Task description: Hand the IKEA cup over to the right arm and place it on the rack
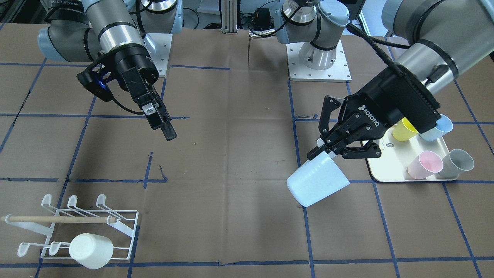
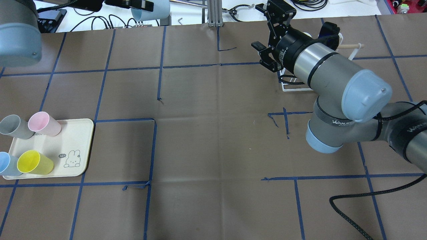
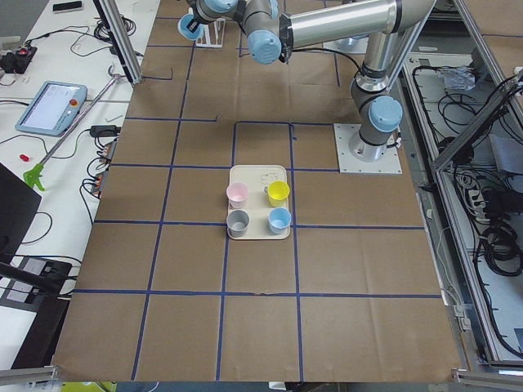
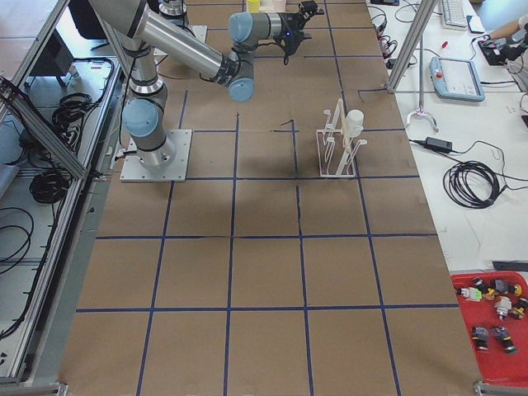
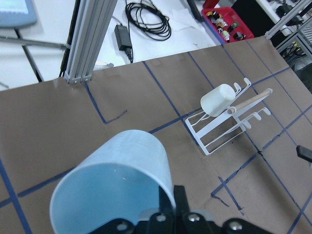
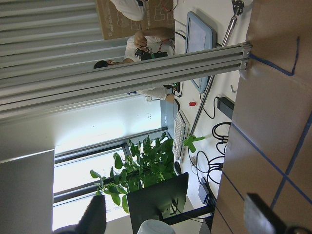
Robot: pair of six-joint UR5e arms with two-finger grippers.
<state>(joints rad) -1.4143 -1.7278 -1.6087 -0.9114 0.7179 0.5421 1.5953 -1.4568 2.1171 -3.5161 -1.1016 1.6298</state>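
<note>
L gripper (image 1: 328, 151) pinches the pale blue cup (image 1: 317, 181) by its rim, linked fingers (image 1: 347, 131) pressed onto the wall. The cup hangs tilted above the table, base pointing away from the palm. Tray (image 1: 386, 170) w/ four more cups sits just behind L gripper. R gripper (image 1: 168, 133) is in the air, well apart from the cup. Its wrist view shows the flat fingers (image 6: 261, 219) spread wide, nothing btw them. Rack (image 1: 92, 227) lies well apart from both, on R gripper's side, w/ a white cup (image 1: 91, 251) on a prong.
</note>
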